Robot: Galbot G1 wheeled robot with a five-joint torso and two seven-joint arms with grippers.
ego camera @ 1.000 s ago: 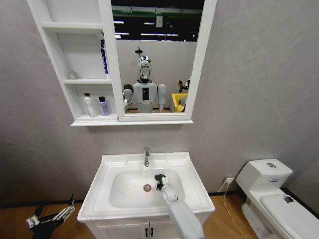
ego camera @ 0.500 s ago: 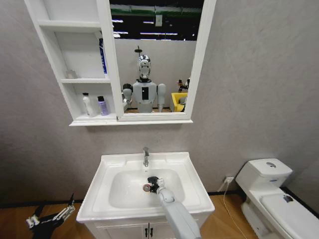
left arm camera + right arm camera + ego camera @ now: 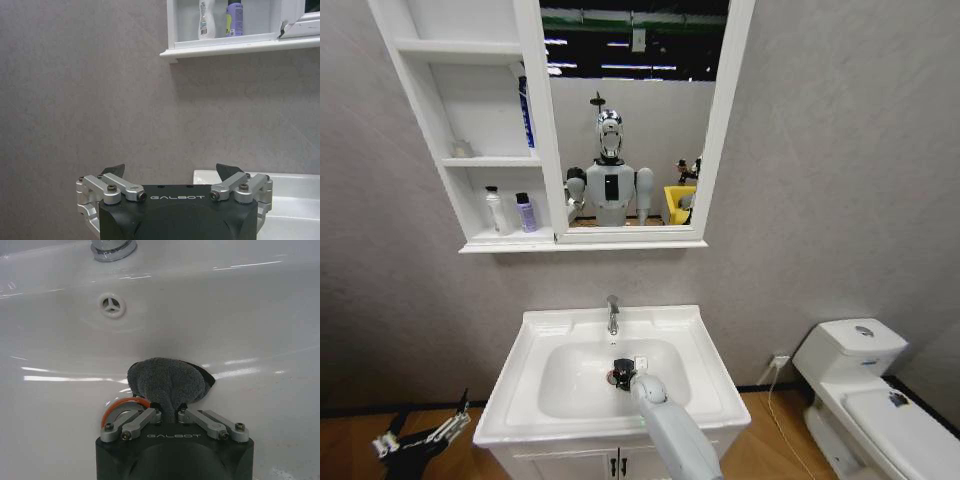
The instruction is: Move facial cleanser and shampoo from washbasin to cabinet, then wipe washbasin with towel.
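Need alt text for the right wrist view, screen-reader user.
The right gripper holds a bunched grey towel in its jaws, pressed against the white inner wall of the washbasin. Beyond the towel are a round overflow hole and the chrome base of the faucet. An orange ring lies under the gripper.

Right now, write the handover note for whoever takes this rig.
Right gripper: shut on the dark grey towel, pressed into the bowl of the white ceramic washbasin by the drain.
Left gripper: open, parked low beside the basin.
Also in view: white bottle and purple bottle stand on the bottom shelf of the white wall cabinet.
Left: finish wiping the bowl.
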